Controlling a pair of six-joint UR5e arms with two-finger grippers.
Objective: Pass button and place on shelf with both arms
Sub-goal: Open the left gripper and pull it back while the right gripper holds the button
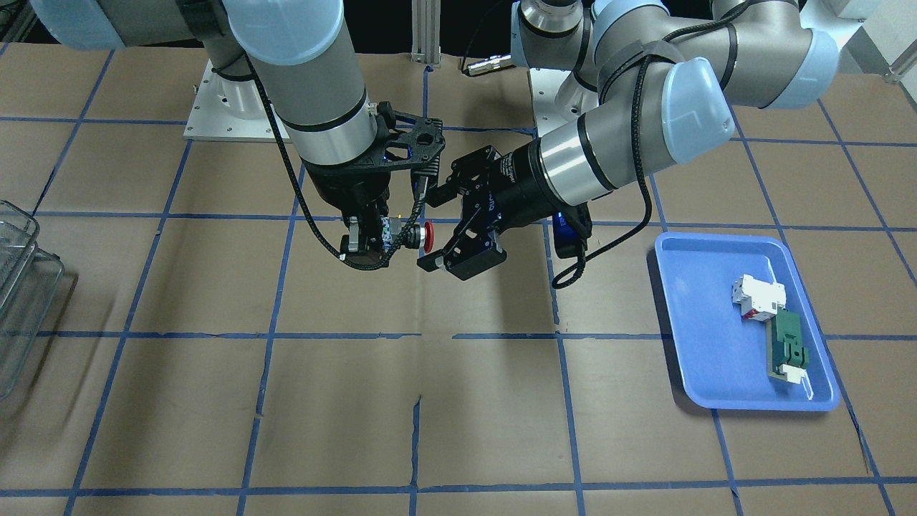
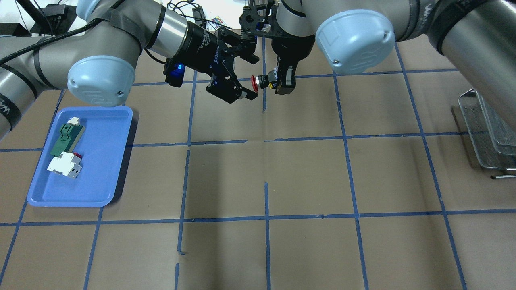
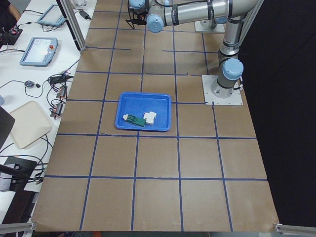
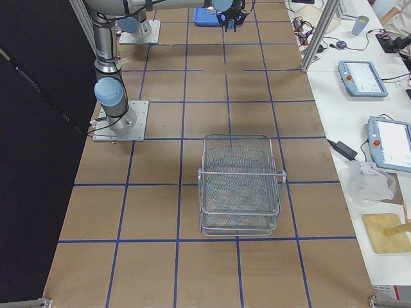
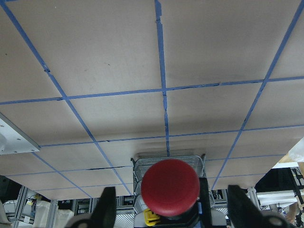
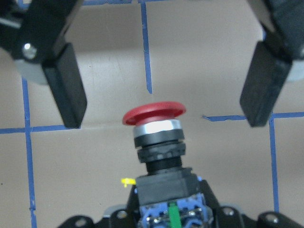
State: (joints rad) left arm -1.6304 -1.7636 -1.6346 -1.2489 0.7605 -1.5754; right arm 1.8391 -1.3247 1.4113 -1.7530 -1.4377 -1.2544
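Note:
The button (image 2: 261,81), with its red cap, black collar and blue-silver base, is held level in the air over the table's middle. My right gripper (image 2: 281,83) is shut on its base, which shows close up in the right wrist view (image 6: 159,137). My left gripper (image 2: 250,77) is open. Its fingers (image 6: 66,88) stand on either side of the red cap (image 5: 170,184) without touching it. The front view shows the same: the button (image 1: 418,236), right gripper (image 1: 367,241) and left gripper (image 1: 434,229). The shelf (image 4: 239,186) stands at the table's far right end (image 2: 483,129).
A blue tray (image 2: 100,173) on the robot's left holds a white-red breaker block (image 2: 63,165) and a green flat part (image 2: 66,139). In the front view the tray (image 1: 688,330) is at the right and the shelf (image 1: 18,287) at the left edge.

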